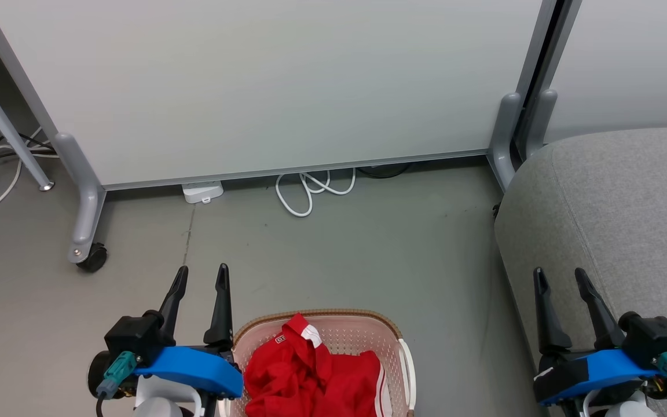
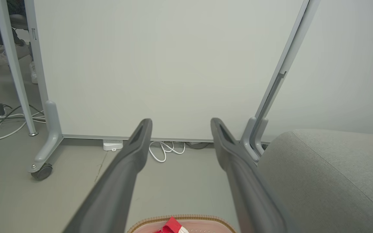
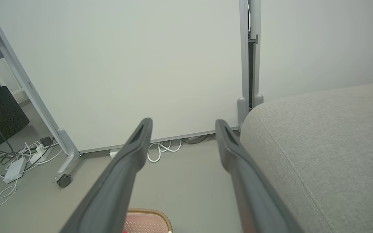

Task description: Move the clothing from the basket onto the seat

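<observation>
left gripper (image 1: pixel 202 269) lower left, right gripper (image 1: pixel 559 272) lower right, jaws of both stood spread. clothing (image 1: pixel 310 370) lay in basket (image 1: pixel 368 316) bottom centre, seat (image 1: pixel 629 202) at right.

The left pincer (image 1: pixel 203 269) hovers just left of the basket (image 1: pixel 333 313), its two dark fingers spread apart, empty, pointing forward. The right pincer (image 1: pixel 558 272), well right of the basket, is posed alike: spread, empty.

red clothing (image 1: pixel 310 373) heaped in basket (image 1: pixel 388 333), grey seat (image 1: pixel 629 202) beside
</observation>
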Controlling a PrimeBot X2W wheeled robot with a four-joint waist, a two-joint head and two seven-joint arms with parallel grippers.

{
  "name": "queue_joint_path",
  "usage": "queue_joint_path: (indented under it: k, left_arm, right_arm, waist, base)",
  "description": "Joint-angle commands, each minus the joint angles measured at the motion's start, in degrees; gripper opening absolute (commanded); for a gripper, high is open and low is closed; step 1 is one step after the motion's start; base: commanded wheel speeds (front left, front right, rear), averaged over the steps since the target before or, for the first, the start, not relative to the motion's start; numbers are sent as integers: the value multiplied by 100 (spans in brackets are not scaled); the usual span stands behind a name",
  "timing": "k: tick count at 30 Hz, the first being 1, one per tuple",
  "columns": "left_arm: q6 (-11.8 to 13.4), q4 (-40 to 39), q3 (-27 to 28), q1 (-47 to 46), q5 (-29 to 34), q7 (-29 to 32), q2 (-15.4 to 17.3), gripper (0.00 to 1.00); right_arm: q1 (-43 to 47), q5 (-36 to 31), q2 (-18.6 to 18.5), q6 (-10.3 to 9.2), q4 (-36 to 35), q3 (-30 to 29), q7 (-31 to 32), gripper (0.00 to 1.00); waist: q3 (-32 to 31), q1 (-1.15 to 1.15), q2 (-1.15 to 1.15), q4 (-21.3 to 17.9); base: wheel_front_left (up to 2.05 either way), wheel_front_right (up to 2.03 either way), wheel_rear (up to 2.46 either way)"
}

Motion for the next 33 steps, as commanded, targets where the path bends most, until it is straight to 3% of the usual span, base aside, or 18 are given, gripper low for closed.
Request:
queue_joint_path:
  k: [1, 33]
  left_arm:
    - [-49, 7, 11, -57, -2, -28, 16, 100]
    - [-56, 32, -46, -119, -65, -26, 16, 100]
  right_arm:
    - [-39, -6, -34, 3, -8, -9, -35, 100]
    - [-133, 97, -33, 3, -59, 103, -42, 100]
  waist:
    - [0, 0, 0, 1]
    - [233, 0, 0, -131]
  base:
    - [0, 0, 0]
    - [0, 0, 0]
